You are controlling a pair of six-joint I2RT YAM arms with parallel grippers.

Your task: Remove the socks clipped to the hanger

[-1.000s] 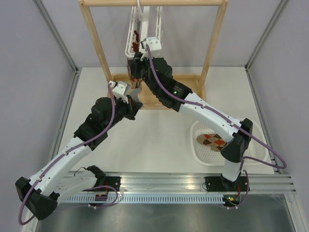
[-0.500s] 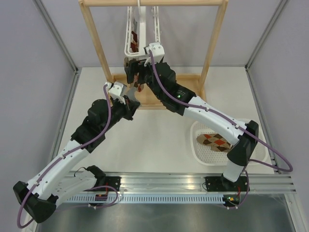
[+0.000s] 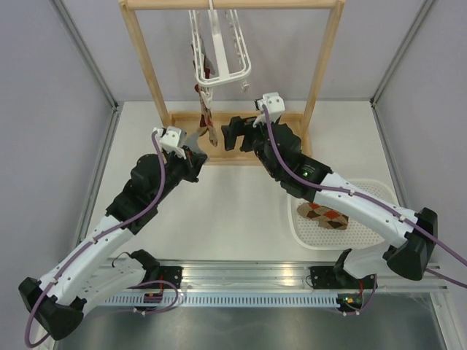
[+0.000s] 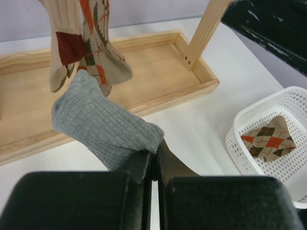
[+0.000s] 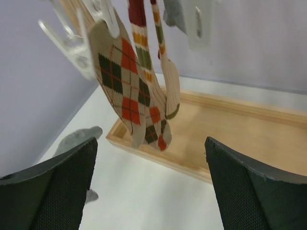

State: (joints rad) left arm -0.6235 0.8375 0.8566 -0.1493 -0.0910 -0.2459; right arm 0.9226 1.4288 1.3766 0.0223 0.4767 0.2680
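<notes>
Honestly, my left gripper [image 4: 154,160] pinches the limp grey sock [image 4: 100,124], right gripper [image 5: 149,143] gapes; I'd grab the floppy argyle sock [image 5: 122,81] below its clip [image 5: 106,14].

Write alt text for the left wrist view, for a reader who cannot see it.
The left gripper is shut on a grey sock that juts out from between its fingers. Behind it, hanging argyle socks dangle over the wooden rack base; at right, a white basket holds a single argyle sock.
</notes>
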